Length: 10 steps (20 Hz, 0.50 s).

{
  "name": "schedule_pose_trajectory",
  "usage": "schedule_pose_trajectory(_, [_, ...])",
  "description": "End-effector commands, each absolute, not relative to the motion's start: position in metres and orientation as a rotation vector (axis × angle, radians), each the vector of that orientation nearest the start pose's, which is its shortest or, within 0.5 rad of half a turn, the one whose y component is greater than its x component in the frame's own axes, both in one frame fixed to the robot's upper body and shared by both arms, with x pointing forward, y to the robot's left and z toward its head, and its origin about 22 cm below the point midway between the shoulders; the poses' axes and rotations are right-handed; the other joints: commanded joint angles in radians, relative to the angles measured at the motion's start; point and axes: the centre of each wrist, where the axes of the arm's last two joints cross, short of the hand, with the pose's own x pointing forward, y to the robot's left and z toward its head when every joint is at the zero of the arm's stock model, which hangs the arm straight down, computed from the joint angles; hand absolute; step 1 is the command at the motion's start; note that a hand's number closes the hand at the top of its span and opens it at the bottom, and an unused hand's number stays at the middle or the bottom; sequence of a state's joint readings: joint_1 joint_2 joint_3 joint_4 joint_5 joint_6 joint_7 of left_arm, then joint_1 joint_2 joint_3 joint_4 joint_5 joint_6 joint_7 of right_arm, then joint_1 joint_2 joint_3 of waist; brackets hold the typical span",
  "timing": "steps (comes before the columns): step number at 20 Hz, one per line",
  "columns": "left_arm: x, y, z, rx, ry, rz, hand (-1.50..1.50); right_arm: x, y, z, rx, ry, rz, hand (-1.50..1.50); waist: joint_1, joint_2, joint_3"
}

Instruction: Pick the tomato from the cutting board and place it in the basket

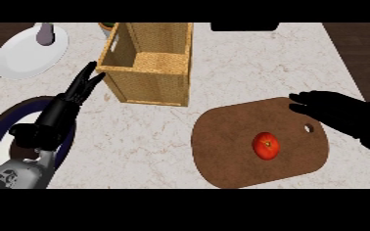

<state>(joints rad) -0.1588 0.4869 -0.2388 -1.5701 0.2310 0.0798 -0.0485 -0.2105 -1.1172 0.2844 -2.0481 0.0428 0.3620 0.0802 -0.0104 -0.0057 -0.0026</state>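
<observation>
Hovering over the far right corner of the cutting board [224, 142], my right hand [334, 111] is open, fingers spread and pointing toward the view's left, holding nothing. The tomato [266, 145] sits on the board, right of its centre and just left of the small hanging hole near the board's right edge; it is untouched and apart from my fingertips. The relation that governs the coming move: the tomato lies below and to the left of my right hand in the view, that is, nearer to my body and slightly inward, with bare board between the two. Being round, the tomato offers no long axis to align with, so I judge any approach from above would serve. My right hand is much the nearer one. My left hand [78, 94] is well apart from the board, at the view's left, with straight fingers pointing up toward the lower left corner of the basket [148, 64], just beside it; whether they touch it I cannot tell. The basket stands beyond the board, up and to the left, open side upward. The pick, in my judgement, is not yet begun.
</observation>
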Motion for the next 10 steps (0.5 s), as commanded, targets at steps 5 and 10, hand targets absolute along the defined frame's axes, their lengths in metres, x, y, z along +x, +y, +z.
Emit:
schedule_pose_trajectory(5, [0.269, 0.263, 0.055, 0.057, -1.702, -0.37, 0.0, 0.23, -0.314, 0.243, -0.333, -1.364, 1.593, -1.5, 0.005, 0.004, 0.003])
schedule_pose_trajectory(10, [0.277, 0.26, 0.058, 0.058, -1.688, -0.377, 0.0, 0.212, -0.323, 0.239, -0.342, -1.394, 1.577, -1.5, -0.003, 0.003, 0.003])
